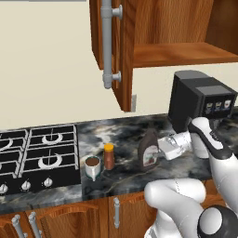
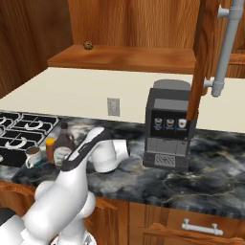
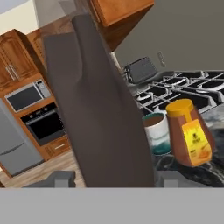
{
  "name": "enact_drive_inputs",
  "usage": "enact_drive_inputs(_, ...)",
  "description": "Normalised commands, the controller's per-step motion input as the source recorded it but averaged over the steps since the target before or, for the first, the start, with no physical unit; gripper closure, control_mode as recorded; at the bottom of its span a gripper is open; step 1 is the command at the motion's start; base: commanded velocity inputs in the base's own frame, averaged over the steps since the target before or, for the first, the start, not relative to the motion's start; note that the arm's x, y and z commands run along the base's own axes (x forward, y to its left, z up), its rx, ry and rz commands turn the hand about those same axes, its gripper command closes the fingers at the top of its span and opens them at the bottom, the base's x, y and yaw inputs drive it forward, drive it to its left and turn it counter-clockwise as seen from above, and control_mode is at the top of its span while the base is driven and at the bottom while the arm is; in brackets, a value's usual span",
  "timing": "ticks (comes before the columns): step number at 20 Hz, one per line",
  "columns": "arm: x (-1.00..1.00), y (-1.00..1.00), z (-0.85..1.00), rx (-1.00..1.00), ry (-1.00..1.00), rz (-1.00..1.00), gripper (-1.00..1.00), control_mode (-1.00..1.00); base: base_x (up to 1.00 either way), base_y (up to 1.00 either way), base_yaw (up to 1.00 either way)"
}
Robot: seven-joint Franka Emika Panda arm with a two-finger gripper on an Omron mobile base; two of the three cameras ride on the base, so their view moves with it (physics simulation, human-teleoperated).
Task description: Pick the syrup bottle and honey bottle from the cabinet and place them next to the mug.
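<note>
The dark brown syrup bottle (image 1: 148,151) stands upright on the marble counter (image 1: 125,132), and my gripper (image 1: 159,147) is shut on it from the right. In the hand view the syrup bottle (image 3: 96,118) rises close between my fingertips (image 3: 168,177). Just left of it are the small orange-capped honey bottle (image 1: 109,156) and the white mug (image 1: 93,166), close together near the counter's front edge. The right base view also shows the syrup bottle (image 2: 62,146), honey bottle (image 2: 50,148) and mug (image 2: 32,157). The cabinet (image 1: 167,42) hangs open above.
A black coffee machine (image 1: 197,100) stands right behind my hand. The stove (image 1: 37,153) lies left of the mug. The cabinet door (image 1: 123,51) with its grey bar handle (image 1: 108,42) juts out overhead. A small brown object (image 2: 88,45) sits on the shelf (image 2: 124,57).
</note>
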Motion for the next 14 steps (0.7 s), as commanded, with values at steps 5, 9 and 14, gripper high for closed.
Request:
enact_drive_inputs(5, 0.11, 0.04, 0.00, -0.06, 0.09, -0.02, 1.00, -1.00, 0.00, 0.00, 0.00)
enact_drive_inputs(9, 0.10, 0.00, 0.00, -0.04, 0.08, -0.03, 1.00, -1.00, 0.00, 0.00, 0.00)
enact_drive_inputs(14, 0.13, 0.01, 0.00, -0.04, 0.03, -0.04, 1.00, -1.00, 0.00, 0.00, 0.00)
